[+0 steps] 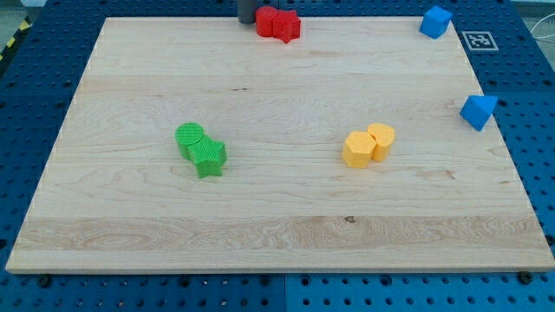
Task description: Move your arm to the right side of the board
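Observation:
My tip (pixel 247 20) shows as a dark rod at the view's top edge, just left of two red blocks (pixel 277 23) that sit together at the board's top middle; it looks to be touching or nearly touching them. The wooden board (pixel 277 208) fills most of the view. A blue cube (pixel 435 21) sits at the board's top right corner. A blue triangular block (pixel 478 112) sits on the board's right edge.
A green cylinder (pixel 190 137) and a green star (pixel 209 158) touch each other left of centre. Two yellow blocks (pixel 368 145) touch each other right of centre. A marker tag (pixel 479 40) lies on the blue pegboard table past the top right corner.

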### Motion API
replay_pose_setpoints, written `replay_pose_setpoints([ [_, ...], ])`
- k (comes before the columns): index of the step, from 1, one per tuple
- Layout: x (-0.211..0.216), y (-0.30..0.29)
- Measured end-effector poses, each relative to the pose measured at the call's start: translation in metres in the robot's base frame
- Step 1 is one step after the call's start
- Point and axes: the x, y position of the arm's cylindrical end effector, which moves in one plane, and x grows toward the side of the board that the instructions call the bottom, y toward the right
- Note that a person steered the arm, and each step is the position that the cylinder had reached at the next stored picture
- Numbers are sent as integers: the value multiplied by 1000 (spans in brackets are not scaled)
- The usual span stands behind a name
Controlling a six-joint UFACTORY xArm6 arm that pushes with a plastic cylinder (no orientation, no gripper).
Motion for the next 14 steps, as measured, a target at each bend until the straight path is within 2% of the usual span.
replay_pose_setpoints([
  [1, 2, 3],
  [2, 23, -26],
  [3, 93, -33],
  [4, 163, 50],
  [5, 159, 142],
  [6, 112, 147],
  [7, 43, 166],
  [8, 0, 180],
  [14, 0, 233],
])
